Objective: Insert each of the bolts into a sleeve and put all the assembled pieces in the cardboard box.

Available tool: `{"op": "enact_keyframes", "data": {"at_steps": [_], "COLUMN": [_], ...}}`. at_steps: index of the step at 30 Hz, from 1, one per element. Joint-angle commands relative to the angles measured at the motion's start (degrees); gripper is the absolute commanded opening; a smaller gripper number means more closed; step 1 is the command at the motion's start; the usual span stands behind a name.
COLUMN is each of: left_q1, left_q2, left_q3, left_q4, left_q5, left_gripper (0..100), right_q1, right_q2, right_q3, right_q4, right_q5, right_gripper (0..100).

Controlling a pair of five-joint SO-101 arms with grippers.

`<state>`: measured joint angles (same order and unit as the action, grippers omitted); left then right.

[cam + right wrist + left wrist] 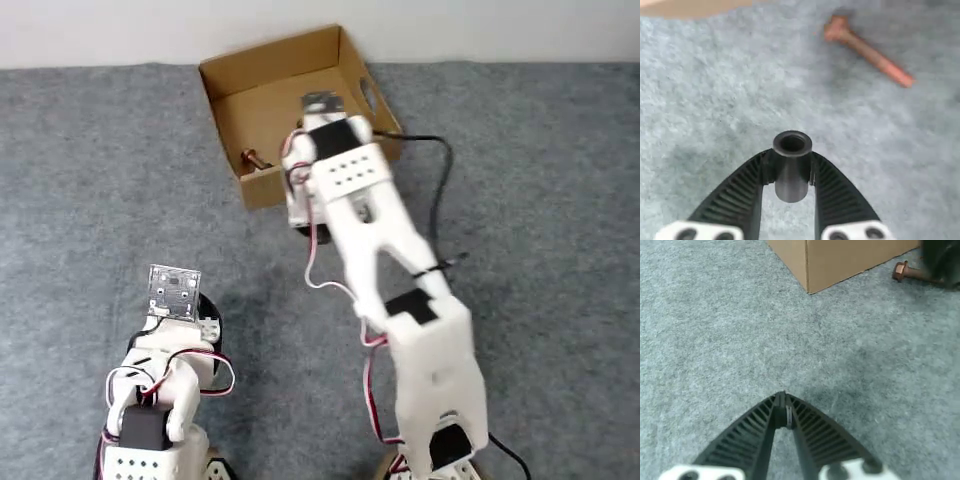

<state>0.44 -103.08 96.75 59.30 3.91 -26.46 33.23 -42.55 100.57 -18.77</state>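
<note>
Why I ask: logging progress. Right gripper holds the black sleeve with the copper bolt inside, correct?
No. Right wrist view: the right gripper holds the black sleeve, empty; the copper bolt lies apart on the carpet.

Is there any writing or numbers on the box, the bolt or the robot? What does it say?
None: no word, number or sign can be read.
The cardboard box is plain.
The bolt and the sleeve are bare.
The white arm has no readable print.
</note>
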Motion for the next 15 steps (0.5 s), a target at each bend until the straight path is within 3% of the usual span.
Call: {"op": "enact_keyframes", "data": {"at_steps": [1, 10, 15], "left_q1": [0.53, 0.53, 0.62], "left_q2": [-0.44, -0.09, 4.31], "left_q3": [-0.31, -10.33, -20.00], "left_q4": [0.09, 0.53, 0.53], "left_q5": [-0.44, 0.09, 0.09], "left_gripper": [0, 0, 0], "right_q1": [3.82, 15.87, 26.07], "right_q2": [-14.02, -42.77, -55.78], "right_q3": [9.05, 39.65, 52.48], "right_q4": [2.51, 1.80, -1.63], "right_q5": [-1.14, -4.13, -4.13], "right_gripper": [0.9, 0.8, 0.8]}}
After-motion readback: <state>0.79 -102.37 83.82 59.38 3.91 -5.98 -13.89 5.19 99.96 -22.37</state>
